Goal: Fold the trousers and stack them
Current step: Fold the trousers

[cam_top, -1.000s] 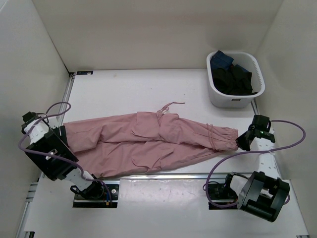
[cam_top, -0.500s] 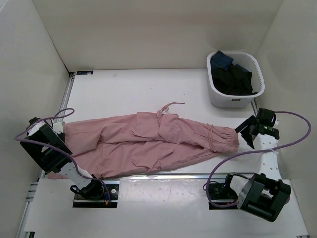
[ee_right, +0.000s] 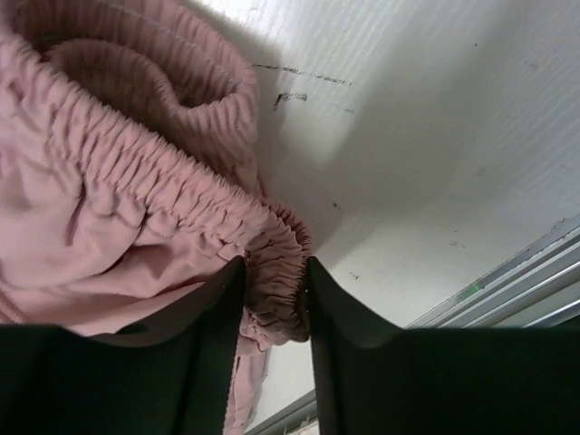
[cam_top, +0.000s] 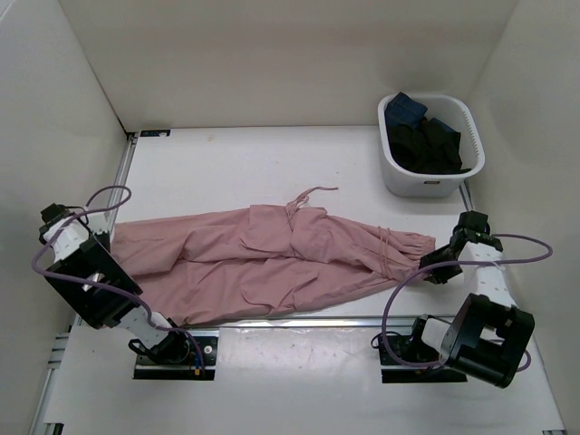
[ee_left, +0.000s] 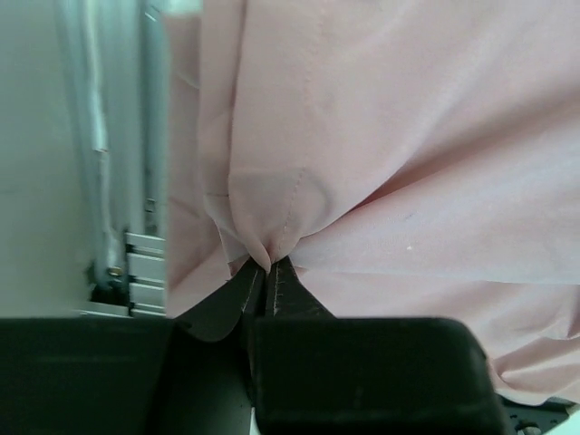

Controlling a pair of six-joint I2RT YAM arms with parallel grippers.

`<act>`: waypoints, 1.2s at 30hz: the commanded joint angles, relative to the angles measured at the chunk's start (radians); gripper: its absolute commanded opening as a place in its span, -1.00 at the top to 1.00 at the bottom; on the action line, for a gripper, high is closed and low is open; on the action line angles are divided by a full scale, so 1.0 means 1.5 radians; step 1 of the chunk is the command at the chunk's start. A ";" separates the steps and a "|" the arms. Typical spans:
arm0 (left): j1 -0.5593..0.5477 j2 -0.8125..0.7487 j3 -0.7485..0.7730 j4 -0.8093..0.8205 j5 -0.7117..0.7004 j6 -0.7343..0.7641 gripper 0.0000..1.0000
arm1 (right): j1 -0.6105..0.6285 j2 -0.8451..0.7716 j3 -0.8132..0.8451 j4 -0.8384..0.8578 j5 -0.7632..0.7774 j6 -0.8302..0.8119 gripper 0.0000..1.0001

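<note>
The dusty-pink trousers (cam_top: 272, 258) lie spread flat across the table, waist to the right and leg ends to the left. A thin drawstring (cam_top: 308, 195) trails off the far edge. My left gripper (cam_top: 109, 240) is at the leg end. In the left wrist view it (ee_left: 263, 265) is shut, with a fold of the pink fabric (ee_left: 381, 136) pinched at the tips. My right gripper (cam_top: 428, 263) is at the waist end. In the right wrist view it (ee_right: 275, 267) has both jaws pressed against a bunch of the gathered elastic waistband (ee_right: 154, 181).
A white basket (cam_top: 426, 183) with dark clothes (cam_top: 426, 140) stands at the back right, just beyond the right arm. A metal rail (cam_top: 299, 319) runs along the near table edge under the trousers' hem. White walls enclose the left, back and right sides.
My right gripper let go of the waist, swung out to the right with its jaws wide, then came back in and is closing on the waistband. My left arm dipped outward and returned, gripping the leg end.
</note>
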 commanded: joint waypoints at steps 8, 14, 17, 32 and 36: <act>0.002 -0.048 0.096 -0.017 0.018 0.019 0.72 | 0.001 0.077 0.101 0.023 0.069 0.027 1.00; 0.028 -0.068 0.243 0.007 -0.012 0.025 0.72 | -0.073 0.092 0.250 -0.037 0.109 -0.001 1.00; 0.052 -0.095 0.191 0.007 -0.050 0.077 0.72 | -0.147 0.085 0.238 -0.030 0.085 -0.021 1.00; 0.256 -0.133 -0.071 0.066 -0.117 0.214 0.72 | -0.195 0.136 0.175 0.009 0.052 -0.075 1.00; 0.264 -0.124 -0.078 0.057 -0.101 0.237 0.72 | -0.195 0.154 0.182 0.022 0.004 -0.075 1.00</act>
